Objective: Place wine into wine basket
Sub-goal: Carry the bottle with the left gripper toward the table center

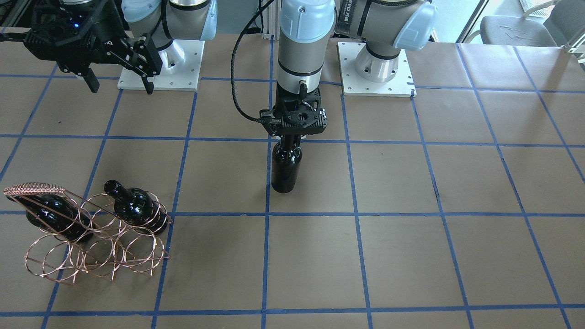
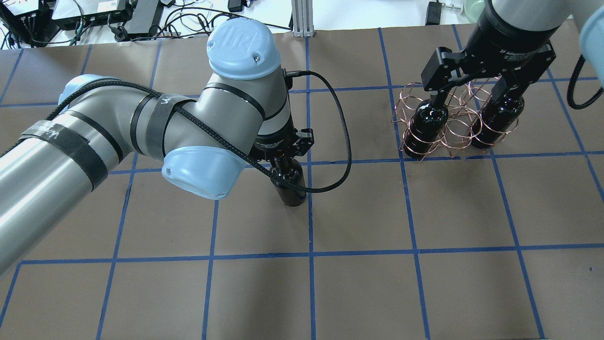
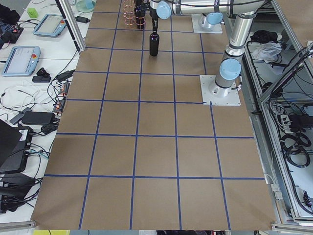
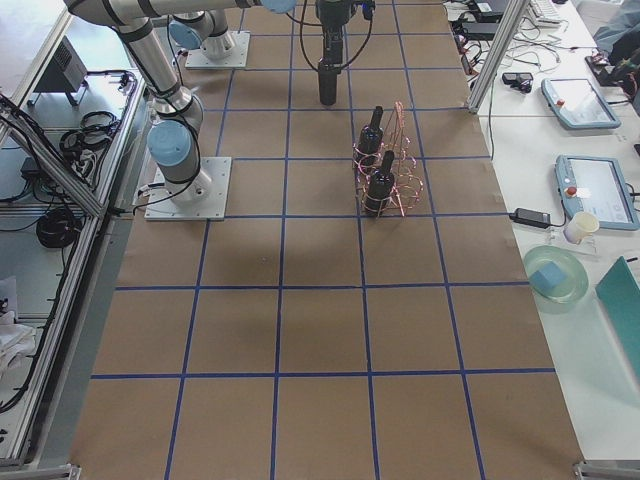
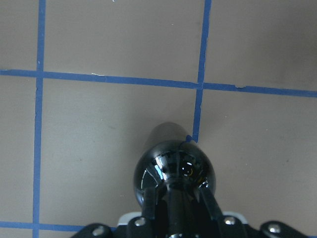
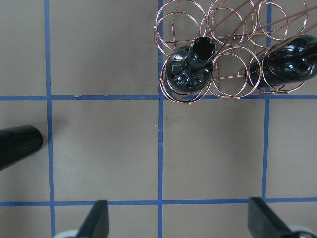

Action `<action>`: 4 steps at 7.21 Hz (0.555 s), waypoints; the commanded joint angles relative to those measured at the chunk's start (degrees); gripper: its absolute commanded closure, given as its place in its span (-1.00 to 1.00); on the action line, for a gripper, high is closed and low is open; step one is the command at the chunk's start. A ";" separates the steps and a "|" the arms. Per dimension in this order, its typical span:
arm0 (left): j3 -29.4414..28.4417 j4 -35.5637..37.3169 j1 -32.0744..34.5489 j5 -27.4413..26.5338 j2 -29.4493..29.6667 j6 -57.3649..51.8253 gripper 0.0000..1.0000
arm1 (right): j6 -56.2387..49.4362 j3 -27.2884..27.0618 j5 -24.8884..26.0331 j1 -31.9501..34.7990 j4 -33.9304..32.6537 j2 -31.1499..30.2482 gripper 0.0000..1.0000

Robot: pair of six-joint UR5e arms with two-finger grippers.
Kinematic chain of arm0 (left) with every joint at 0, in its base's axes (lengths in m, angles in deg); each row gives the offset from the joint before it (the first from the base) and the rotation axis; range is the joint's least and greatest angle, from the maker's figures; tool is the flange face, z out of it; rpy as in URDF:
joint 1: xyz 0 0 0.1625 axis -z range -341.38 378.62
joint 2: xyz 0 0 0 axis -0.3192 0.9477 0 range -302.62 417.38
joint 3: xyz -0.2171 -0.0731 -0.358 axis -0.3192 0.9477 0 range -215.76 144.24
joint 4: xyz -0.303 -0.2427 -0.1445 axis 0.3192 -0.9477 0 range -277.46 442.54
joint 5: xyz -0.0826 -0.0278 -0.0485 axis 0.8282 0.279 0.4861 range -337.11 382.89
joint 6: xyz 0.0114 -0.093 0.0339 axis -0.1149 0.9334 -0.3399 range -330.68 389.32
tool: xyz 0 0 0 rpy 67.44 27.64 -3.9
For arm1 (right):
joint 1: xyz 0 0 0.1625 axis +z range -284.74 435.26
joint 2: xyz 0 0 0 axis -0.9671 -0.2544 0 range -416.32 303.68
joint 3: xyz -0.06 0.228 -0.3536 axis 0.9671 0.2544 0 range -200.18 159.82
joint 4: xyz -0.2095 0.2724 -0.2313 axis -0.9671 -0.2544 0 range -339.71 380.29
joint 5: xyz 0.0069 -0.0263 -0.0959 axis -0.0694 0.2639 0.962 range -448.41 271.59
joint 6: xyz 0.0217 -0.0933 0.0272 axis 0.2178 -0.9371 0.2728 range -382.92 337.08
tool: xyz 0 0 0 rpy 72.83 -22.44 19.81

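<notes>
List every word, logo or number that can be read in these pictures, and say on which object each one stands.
"UR": raised logo on the blue joint cap of the left arm.
"2F Adaptive": white print on the right gripper; the rest is too small.
"EED", it seems: cut-off sticker on that arm; other characters blurred.
Writing on the black tape: unreadable.
No label on the wine.

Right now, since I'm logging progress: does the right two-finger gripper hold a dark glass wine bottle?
No, the right gripper is open, with nothing between its fingers.
</notes>
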 commanded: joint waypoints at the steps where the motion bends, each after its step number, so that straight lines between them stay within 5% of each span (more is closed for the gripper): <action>1: 0.03 -0.61 0.31 0.08 -0.13 -0.32 1.00 | 0.00 0.00 0.01 0.00 0.00 -0.06 -1.00; 3: 0.03 -0.79 0.32 0.08 0.31 -0.41 1.00 | 0.00 0.00 0.01 0.00 0.00 0.03 -1.00; 4: 0.03 -1.40 0.32 0.08 0.22 -0.58 0.52 | 0.00 0.00 0.01 0.00 0.00 -0.06 -1.00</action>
